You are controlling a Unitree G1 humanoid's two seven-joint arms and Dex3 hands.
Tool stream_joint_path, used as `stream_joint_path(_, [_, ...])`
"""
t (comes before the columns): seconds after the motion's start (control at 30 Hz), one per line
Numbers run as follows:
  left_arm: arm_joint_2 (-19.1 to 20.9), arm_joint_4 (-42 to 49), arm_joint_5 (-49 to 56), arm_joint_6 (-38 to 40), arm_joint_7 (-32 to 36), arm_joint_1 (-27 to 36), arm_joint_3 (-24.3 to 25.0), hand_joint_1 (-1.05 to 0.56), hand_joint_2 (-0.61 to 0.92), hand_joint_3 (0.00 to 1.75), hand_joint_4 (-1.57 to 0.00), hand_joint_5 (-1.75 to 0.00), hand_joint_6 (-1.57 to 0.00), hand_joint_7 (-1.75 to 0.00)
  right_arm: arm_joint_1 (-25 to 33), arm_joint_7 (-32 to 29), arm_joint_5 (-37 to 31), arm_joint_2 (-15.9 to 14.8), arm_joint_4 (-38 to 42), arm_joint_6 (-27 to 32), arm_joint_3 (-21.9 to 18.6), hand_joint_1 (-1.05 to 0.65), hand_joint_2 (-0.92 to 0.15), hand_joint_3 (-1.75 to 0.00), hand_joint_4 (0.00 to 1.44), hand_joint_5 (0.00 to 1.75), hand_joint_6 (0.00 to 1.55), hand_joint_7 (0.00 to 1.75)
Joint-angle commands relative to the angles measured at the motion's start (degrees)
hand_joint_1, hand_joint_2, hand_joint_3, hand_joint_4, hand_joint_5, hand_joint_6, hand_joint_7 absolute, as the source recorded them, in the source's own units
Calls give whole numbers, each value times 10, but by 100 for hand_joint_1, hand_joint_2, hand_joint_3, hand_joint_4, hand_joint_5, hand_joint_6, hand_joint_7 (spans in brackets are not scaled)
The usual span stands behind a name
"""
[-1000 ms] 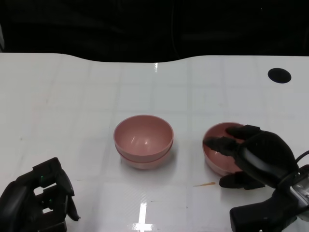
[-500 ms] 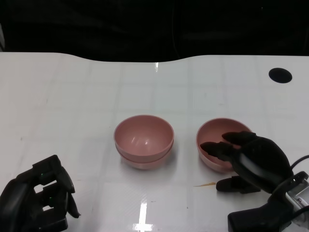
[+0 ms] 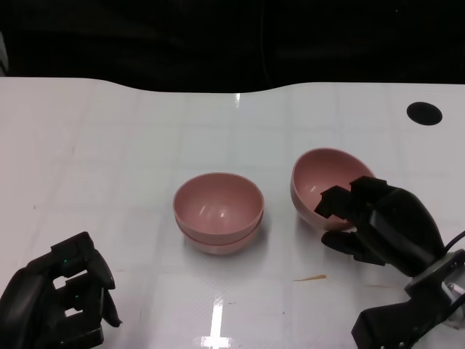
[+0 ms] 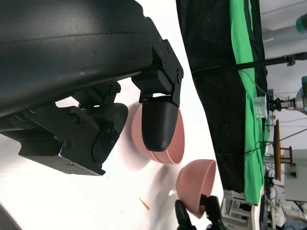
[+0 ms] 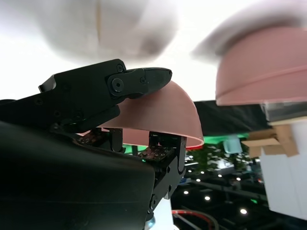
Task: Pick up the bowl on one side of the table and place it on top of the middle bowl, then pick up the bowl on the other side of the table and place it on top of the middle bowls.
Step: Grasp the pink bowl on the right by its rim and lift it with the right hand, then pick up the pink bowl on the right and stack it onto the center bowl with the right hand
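Right hand (image 3: 378, 222) pinches the smooth pink round bowl (image 3: 320, 182) by its near rim, fingers inside, thumb under. Bowl is tilted, mouth facing up and away from the stacked pink middle bowls (image 3: 217, 220) beside it. Left hand (image 3: 62, 302) holds nothing, fingers curled in.

The pink bowls (image 3: 217, 212) look like smooth, matt plastic with a faint sheen; the white table (image 3: 109, 160) is glossy and mirrors a light; both hands (image 3: 378, 222) are matt black plastic; the far curtain (image 4: 242, 96) is green cloth
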Motion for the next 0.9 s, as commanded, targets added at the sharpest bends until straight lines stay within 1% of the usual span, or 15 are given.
stream_joint_path(0.03, [-1,-7,10,3,8,0,2,33,81,122,-82,-175,-66,-175,-7,9,18,-23,-23,-16,-4,-16,-91,-35,78,175,55,175])
stream_joint_path(0.13, [-2,-5,11,-3,6,0,1,34,81,122,-83,-175,-66,-175,-9,-9,17,-32,-51,-17,-5,-12,-86,-36,77,175,54,175])
stream_joint_path(0.23, [-3,-5,12,-3,5,0,2,34,81,123,-83,-175,-66,-175,-6,-9,18,-34,-59,-15,-5,-11,-85,-36,77,175,54,175])
stream_joint_path(0.33, [-3,-9,16,2,6,2,2,33,80,122,-83,-175,-66,-175,-35,49,46,-54,-118,-58,-22,-13,-84,-37,79,175,54,175])
stream_joint_path(0.4, [-4,-8,18,2,6,1,2,34,80,122,-82,-175,-65,-175,-49,88,63,-58,-138,-76,-29,-16,-85,-38,80,175,55,175])
stream_joint_path(0.47, [-4,-8,20,3,8,0,2,33,80,121,-82,-175,-65,-175,-65,129,78,-58,-145,-93,-31,-20,-90,-43,83,175,58,175])
stream_joint_path(0.5, [-4,-8,21,3,8,0,1,33,80,121,-81,-175,-65,-175,-75,153,86,-54,-148,-101,-30,-20,-88,-45,85,175,60,174])
stream_joint_path(0.57, [-5,-10,21,2,7,0,0,34,80,121,-81,-175,-64,-175,-89,197,100,-47,-152,-114,-29,-17,-75,-63,88,175,67,169])
stream_joint_path(0.67, [-6,-12,23,4,9,1,-2,34,80,121,-81,-175,-64,-175,-100,253,124,-37,-157,-127,-31,-16,-67,-74,90,175,70,168])
stream_joint_path(0.73, [-7,-15,22,7,9,2,-2,34,81,120,-82,-175,-64,-175,-111,286,132,-26,-161,-135,-30,-15,-64,-76,90,175,70,169])
stream_joint_path(0.77, [-8,-17,22,9,11,3,-2,35,81,120,-82,-175,-64,-175,-115,304,134,-22,-164,-135,-29,-19,-71,-59,89,175,68,172])
stream_joint_path(0.8, [-8,-18,22,10,12,3,-2,35,83,117,-81,-175,-64,-175,-117,317,136,-19,-167,-134,-30,-23,-83,-34,88,175,65,173])
stream_joint_path(0.87, [-9,-20,23,12,12,4,-2,35,85,115,-80,-175,-64,-175,-117,332,138,-16,-171,-133,-35,-25,-90,-19,88,175,64,174])
stream_joint_path(0.9, [-9,-20,23,12,12,4,-2,35,85,115,-80,-175,-64,-175,-116,337,138,-16,-172,-133,-38,-26,-91,-16,88,175,64,175])
